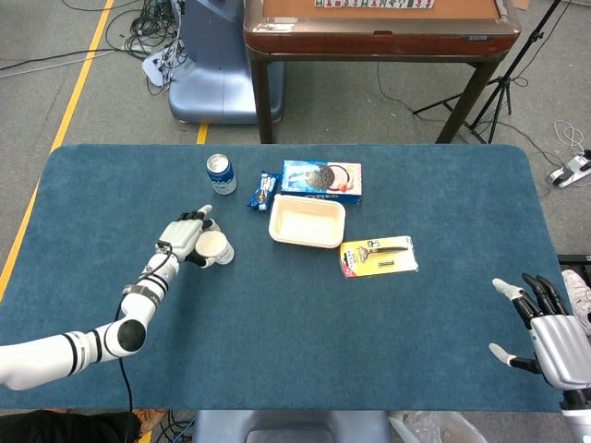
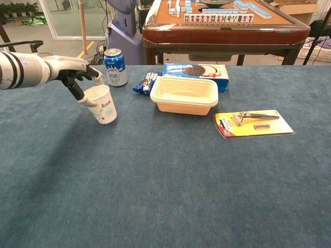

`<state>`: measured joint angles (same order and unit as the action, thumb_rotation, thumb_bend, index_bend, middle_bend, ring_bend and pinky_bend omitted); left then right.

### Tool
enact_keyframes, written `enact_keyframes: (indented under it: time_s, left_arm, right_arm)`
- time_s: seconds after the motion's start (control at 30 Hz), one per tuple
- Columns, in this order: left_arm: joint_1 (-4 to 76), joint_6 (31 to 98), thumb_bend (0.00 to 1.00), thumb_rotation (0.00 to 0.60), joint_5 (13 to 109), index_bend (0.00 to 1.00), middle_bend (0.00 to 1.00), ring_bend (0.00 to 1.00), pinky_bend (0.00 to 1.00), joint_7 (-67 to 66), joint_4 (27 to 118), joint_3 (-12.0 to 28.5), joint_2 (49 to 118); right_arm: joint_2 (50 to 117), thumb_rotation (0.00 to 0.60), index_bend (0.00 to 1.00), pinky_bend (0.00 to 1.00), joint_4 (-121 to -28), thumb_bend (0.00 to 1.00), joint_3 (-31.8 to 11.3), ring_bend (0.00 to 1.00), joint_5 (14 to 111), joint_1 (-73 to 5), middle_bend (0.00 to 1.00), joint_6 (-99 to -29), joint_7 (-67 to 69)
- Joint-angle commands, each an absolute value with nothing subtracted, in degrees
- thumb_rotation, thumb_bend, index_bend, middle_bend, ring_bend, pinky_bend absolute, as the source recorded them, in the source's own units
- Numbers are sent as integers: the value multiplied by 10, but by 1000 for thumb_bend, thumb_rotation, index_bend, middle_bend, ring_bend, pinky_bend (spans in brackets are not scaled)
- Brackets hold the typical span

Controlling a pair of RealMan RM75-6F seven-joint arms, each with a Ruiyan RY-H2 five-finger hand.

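Observation:
A white paper cup (image 1: 214, 247) (image 2: 104, 105) leans to the left on the blue table cloth, left of centre. My left hand (image 1: 186, 237) (image 2: 76, 74) grips its rim, thumb against the near edge and fingers arched over the top. A blue drink can (image 1: 221, 173) (image 2: 115, 66) stands just behind the cup. My right hand (image 1: 545, 332) hangs open with its fingers spread at the table's front right edge, holding nothing; only the head view shows it.
A cream food container (image 1: 307, 221) (image 2: 186, 94) sits mid-table, with a blue cookie box (image 1: 321, 180) (image 2: 196, 71) and a small blue packet (image 1: 264, 190) (image 2: 145, 82) behind it. A yellow razor pack (image 1: 379, 256) (image 2: 253, 123) lies to the right. A brown mahjong table (image 2: 222, 26) stands beyond.

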<state>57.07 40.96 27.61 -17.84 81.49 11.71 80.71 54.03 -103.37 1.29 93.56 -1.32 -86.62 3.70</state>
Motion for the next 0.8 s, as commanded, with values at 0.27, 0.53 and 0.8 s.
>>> enact_keyframes:
  time_s: [0.27,0.53,0.8]
  left_arm:
    - [479,322,230,600,404,317,0,0,0,44,826,193,806]
    - [423,321,230,600,542,321,0,0,0,183,812,219,850]
    - [408,346,230,600,643,320,0,0,0,254,759,201,891]
  right_arm:
    - [539,600,170,0,-1037,108,13,18,933,-12,241,-867,35]
    - [538,600,170,0,-1041,108,13,18,931,-10,241,-866,31]
    - [540,600,170,0,-1042,108,14,18,928,-7,241,-867,32]
